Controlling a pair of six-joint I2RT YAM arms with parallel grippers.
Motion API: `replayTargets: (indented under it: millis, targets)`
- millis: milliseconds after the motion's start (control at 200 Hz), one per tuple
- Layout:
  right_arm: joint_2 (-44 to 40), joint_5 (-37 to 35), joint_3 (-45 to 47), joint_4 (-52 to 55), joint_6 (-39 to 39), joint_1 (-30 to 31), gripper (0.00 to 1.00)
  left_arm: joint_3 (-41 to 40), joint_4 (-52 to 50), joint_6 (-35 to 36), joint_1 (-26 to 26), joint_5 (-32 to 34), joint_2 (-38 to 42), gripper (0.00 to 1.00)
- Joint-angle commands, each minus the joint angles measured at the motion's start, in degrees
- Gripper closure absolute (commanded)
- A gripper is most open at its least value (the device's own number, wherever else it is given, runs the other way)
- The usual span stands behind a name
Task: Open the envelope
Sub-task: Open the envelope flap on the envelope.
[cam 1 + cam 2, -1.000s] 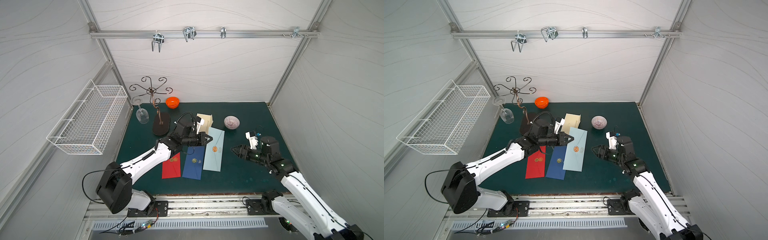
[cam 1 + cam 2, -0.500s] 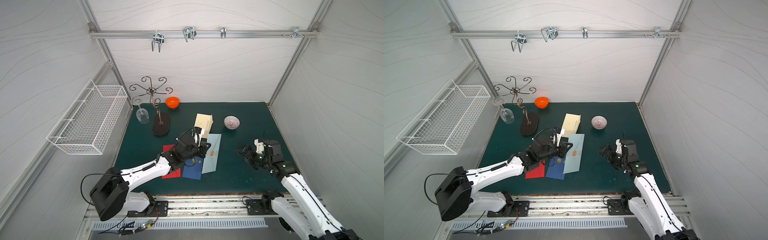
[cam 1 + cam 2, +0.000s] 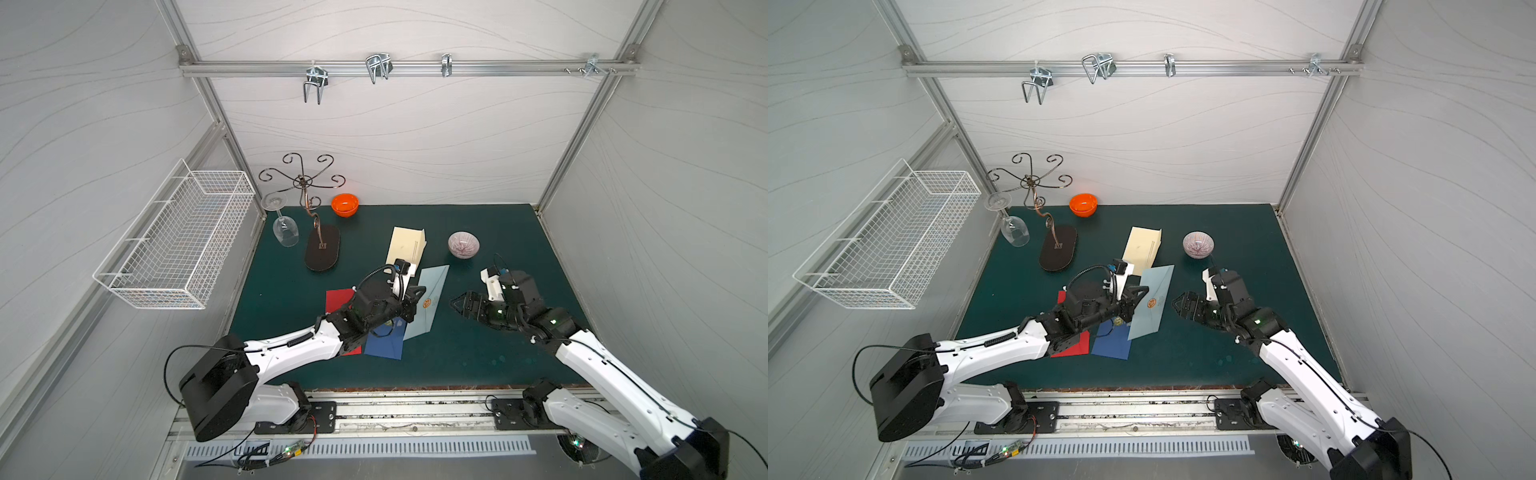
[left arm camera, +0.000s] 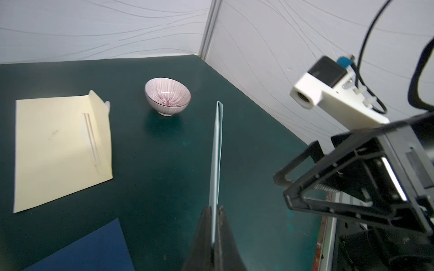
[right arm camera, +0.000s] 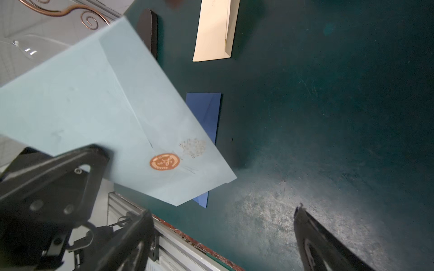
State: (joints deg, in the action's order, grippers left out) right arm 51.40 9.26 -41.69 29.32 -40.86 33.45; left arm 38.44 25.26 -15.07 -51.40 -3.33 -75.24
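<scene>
Pale-blue, the envelope [image 3: 435,282] is being pinched above the mat [image 3: 478,353] by the left gripper [image 4: 215,212], edge-on in its wrist view. The copper seal [image 5: 164,161] is being shown face-on from the right wrist, and the right gripper [image 3: 458,307] is being held spread.

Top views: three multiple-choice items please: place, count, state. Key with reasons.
1. Where is the pink striped ceramic bowl? A) on the green mat beside the cream paper envelope; B) in the wire basket; C) on the stand's base.
2. How many envelopes are in view? A) two; B) four; C) six.
3. The light blue paper envelope is: A) flat on the mat; B) pinched in the shut left gripper; C) torn in half.
Key: 1 A, both top views show it there. 2 B, cream, light blue, red paper envelope, dark blue paper envelope. 3 B, the left wrist view shows it clamped edge-on.
</scene>
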Motion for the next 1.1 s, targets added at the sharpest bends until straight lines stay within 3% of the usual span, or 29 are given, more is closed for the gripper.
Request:
replayTargets:
  millis: [0, 200, 640, 1096]
  targets:
    - [0.4, -8.1, -1.9, 2.8, 1.9, 2.8, 0.06, 3.4, 2.5, 5.0, -3.1, 3.0, -1.4, 1.0]
    - [-0.8, -12.6, -2.6, 4.0, 1.6, 4.4, 0.08, 5.4, 1.4, 3.8, -6.2, 8.2, -4.0, 1.0]
    - [-1.7, -16.0, -2.5, 4.9, -1.2, 4.4, 0.07, 6.8, -3.4, 0.8, -6.4, 11.4, -4.5, 1.0]
    - [-0.5, -13.5, -1.9, 3.8, -3.5, 4.4, 0.06, 7.8, -5.4, -1.4, -6.5, 10.9, -5.4, 1.0]
